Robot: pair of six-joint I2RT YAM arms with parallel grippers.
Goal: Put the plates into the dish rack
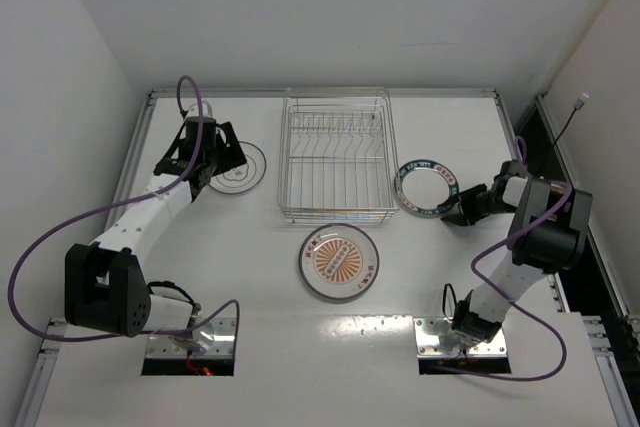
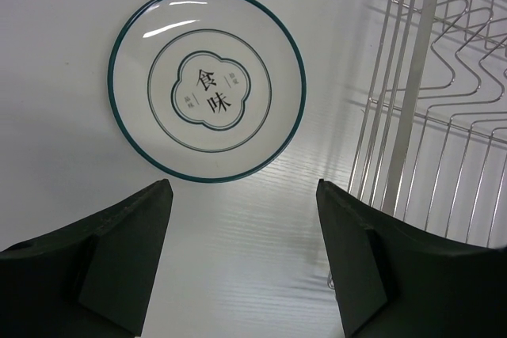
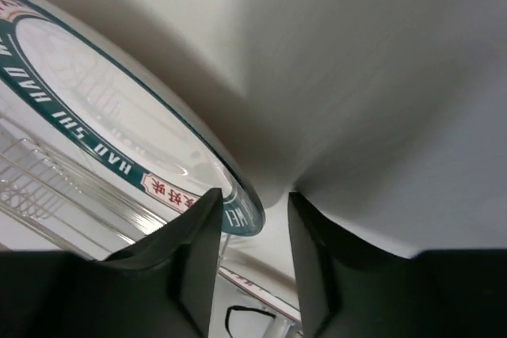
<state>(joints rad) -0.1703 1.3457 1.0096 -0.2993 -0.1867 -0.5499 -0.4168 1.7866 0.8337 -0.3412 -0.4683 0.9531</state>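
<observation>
The dish rack (image 1: 337,152) is a silver wire basket at the back middle, with no plate in it. A white plate with thin dark rings (image 1: 240,169) lies flat to its left. My left gripper (image 1: 215,152) hovers over that plate's near side, open and empty; in the left wrist view the plate (image 2: 207,85) sits beyond my left gripper (image 2: 242,219). A plate with a dark-blue patterned rim (image 1: 425,187) lies right of the rack. My right gripper (image 1: 462,205) straddles its right rim (image 3: 245,215); a gap shows beside one finger (image 3: 325,267). An orange sunburst plate (image 1: 338,263) lies in front of the rack.
The rack's wire side (image 2: 444,116) stands close to the right of my left gripper. White walls enclose the table on the left, back and right. The two arm bases (image 1: 190,332) sit at the near edge.
</observation>
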